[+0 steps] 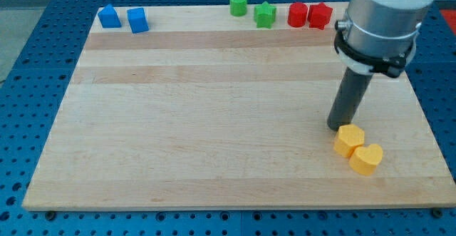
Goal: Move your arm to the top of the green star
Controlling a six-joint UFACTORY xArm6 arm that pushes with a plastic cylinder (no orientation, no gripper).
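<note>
Our tip (337, 127) rests low at the view's right, just beside the yellow hexagon (349, 140) and near the yellow heart (366, 159). We carry no claw, only a rod. The green star (265, 14) sits well apart at the view's top, between the green cylinder (238, 3) and the red cylinder (297, 14).

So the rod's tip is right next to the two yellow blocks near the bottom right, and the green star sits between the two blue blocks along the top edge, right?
Not quite. The camera view shows my tip beside the yellow blocks, as you say, but the green star sits along the top edge between the green cylinder and the red cylinder, not between the blue blocks, which stand far off toward the view's left.
</note>
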